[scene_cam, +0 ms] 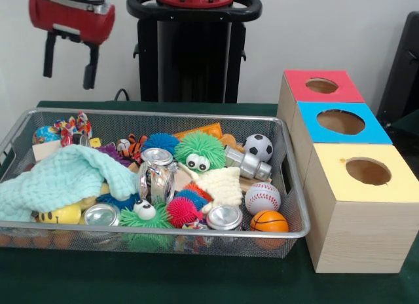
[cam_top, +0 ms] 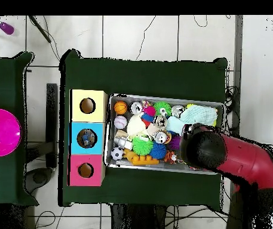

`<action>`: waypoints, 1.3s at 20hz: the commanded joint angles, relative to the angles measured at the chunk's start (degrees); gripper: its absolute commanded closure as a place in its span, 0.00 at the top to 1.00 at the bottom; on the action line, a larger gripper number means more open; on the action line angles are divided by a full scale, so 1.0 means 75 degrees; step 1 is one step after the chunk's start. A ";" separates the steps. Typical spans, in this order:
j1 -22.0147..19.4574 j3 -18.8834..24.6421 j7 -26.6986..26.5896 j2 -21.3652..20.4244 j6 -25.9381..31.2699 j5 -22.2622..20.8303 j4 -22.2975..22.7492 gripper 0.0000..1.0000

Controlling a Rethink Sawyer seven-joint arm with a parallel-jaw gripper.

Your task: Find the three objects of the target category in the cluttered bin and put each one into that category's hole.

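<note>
Robot gripper (scene_cam: 67, 65) hangs open and empty above the far left corner of the wire bin (scene_cam: 296, 206).

A clear plastic bottle (scene_cam: 155, 179) lies mid-bin beside a pale green cloth (scene_cam: 62, 179). Searching seems underway; next, lower onto it, then carry it right to the blue box's hole (scene_cam: 340, 122).

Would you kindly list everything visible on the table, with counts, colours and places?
bin: one, silver mesh, left of the boxes in the front view.
boxes: three, wooden, tops red, blue, yellow, in a row.
cloth: one, pale mint, bin's left end.
sport balls: soccer, baseball, basketball, bin's right end.
spiky green balls: two, with eyes, bin's middle.
clear bottle: one, beside the cloth.
silver cans: two seen, front rim.
flask: one, grey metal, under the soccer ball.
gripper: one, red and black, open, raised above the bin's left end.
</note>
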 commanded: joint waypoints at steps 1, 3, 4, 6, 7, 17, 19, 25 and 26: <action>0.1114 -0.0959 0.2573 0.0285 0.0349 0.0044 -0.0008 1.00; 0.1450 -0.1265 0.3024 0.0522 0.0061 0.0232 -0.0093 1.00; 0.1594 -0.1404 0.3223 0.0632 -0.0071 0.0331 -0.0130 1.00; 0.1950 -0.1742 0.3758 0.0950 -0.0438 0.0561 -0.0266 1.00; 0.2039 -0.1814 0.3973 0.1050 -0.0824 0.0728 -0.0243 1.00; 0.1689 -0.1379 0.4170 0.0953 -0.2856 0.1475 0.0580 1.00; 0.1845 -0.1569 0.4270 0.1076 -0.2884 0.1547 0.0511 1.00; 0.2635 -0.2585 0.5106 0.1658 -0.2860 0.2405 0.0197 1.00; 0.2763 -0.2737 0.5220 0.1754 -0.2859 0.2565 0.0160 1.00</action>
